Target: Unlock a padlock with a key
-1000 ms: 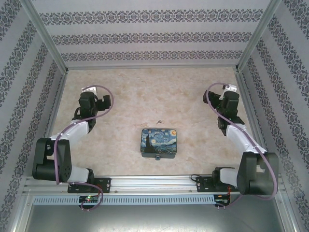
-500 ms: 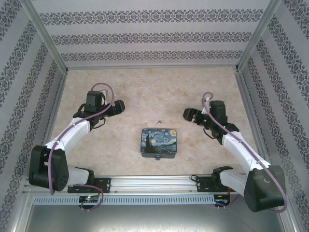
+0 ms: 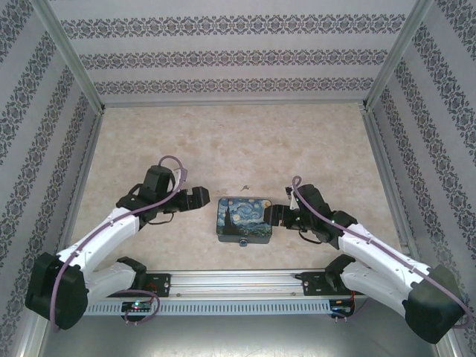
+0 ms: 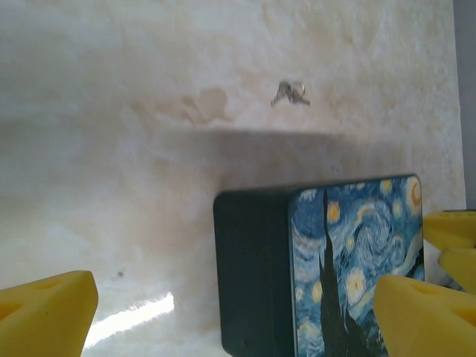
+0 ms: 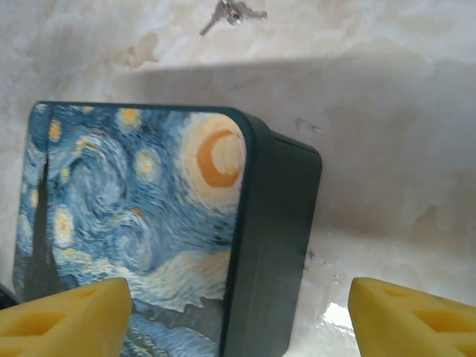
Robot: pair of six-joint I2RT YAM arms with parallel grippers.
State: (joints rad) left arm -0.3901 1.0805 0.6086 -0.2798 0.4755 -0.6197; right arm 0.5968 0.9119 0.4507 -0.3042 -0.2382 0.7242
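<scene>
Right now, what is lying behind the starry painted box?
A small metal key lies on the table beyond the box, not touching it. The box's inside is hidden.

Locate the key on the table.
In the overhead view the key lies centrally on the table, just beyond the far side of the painted box, not touching it.

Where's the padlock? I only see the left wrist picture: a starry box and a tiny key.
Observer: From the top, the padlock sits at the middle of the box's near side.
Operator: Is the other arm close?
Observer: Yes, the right gripper is at the box's right edge, jaws open.
Operator: Is it holding the key?
Observer: No. Its wrist view shows bare fingers, and the key lying on the table beyond the box.
</scene>
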